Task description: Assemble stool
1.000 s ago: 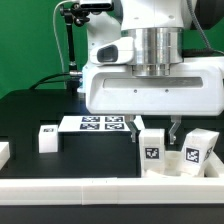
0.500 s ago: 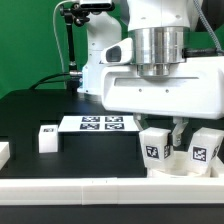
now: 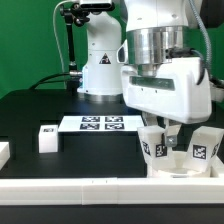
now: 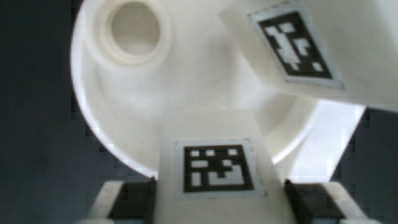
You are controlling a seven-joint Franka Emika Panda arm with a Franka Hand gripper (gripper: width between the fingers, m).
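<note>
Stool leg (image 4: 217, 165) is held clamped between the closed fingers of the gripper (image 4: 217, 203), upright on the seat (image 4: 107, 110). Screwing-in is judged underway; further level twisting is called for.

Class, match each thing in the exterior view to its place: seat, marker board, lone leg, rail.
Things: 1 seat; 2 marker board; 3 lone leg; 4 rail.
Places: A standing alone toward the exterior view's left; B along the table edge nearest the camera; C under the gripper; D flat at mid-table.
Pairs: 1-C; 2-D; 3-A; 4-B.
</note>
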